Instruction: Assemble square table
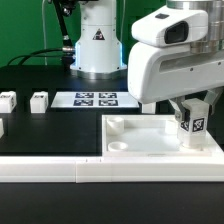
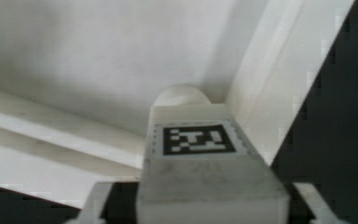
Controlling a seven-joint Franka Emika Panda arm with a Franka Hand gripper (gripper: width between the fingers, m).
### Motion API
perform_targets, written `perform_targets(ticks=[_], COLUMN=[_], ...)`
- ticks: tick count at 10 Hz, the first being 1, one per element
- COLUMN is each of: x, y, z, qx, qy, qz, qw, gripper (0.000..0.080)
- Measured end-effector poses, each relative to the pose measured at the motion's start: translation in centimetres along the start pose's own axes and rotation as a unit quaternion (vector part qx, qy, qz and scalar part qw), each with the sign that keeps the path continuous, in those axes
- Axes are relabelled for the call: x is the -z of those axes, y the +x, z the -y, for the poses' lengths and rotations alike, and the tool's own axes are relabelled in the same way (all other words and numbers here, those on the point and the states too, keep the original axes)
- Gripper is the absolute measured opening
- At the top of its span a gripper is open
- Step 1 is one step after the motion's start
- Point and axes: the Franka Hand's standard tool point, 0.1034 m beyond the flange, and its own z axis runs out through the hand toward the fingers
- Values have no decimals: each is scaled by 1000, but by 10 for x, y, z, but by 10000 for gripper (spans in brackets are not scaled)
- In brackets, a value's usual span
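Note:
The white square table top (image 1: pixel 150 148) lies on the black table at the exterior view's right, raised rim up, with a round socket showing at its near left corner. My gripper (image 1: pixel 193 120) is shut on a white block leg (image 1: pixel 194 127) with a tag, held upright over the top's near right corner; whether it touches the top I cannot tell. In the wrist view the leg (image 2: pixel 197 140) sits between my fingers (image 2: pixel 108 203), its tagged face toward the camera, with the top's rim (image 2: pixel 282 60) beyond it. Two loose legs (image 1: pixel 39 101) (image 1: pixel 8 100) stand at the left.
The marker board (image 1: pixel 97 99) lies behind the table top, in front of the robot base (image 1: pixel 97 45). A long white border rail (image 1: pixel 80 172) runs along the front edge. Another white part (image 1: pixel 2 128) shows at the left edge.

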Motion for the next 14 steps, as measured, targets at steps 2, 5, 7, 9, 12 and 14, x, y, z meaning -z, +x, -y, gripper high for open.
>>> perform_targets(ticks=[2,5,7,9,12,14], x=[0,-1,-1,-1,-1,-2], y=[0,0,-1,0,-1,-1], z=[0,0,-1,-1,-3,-3], qx=[-5,-91,-210,-309,-496,-571], qy=[0,2,6,7,12,15], qz=[0,-1,-2,-3,-1,1], qw=[1000,996,978,951,868,821], gripper=[291,291,291,291,291,291])
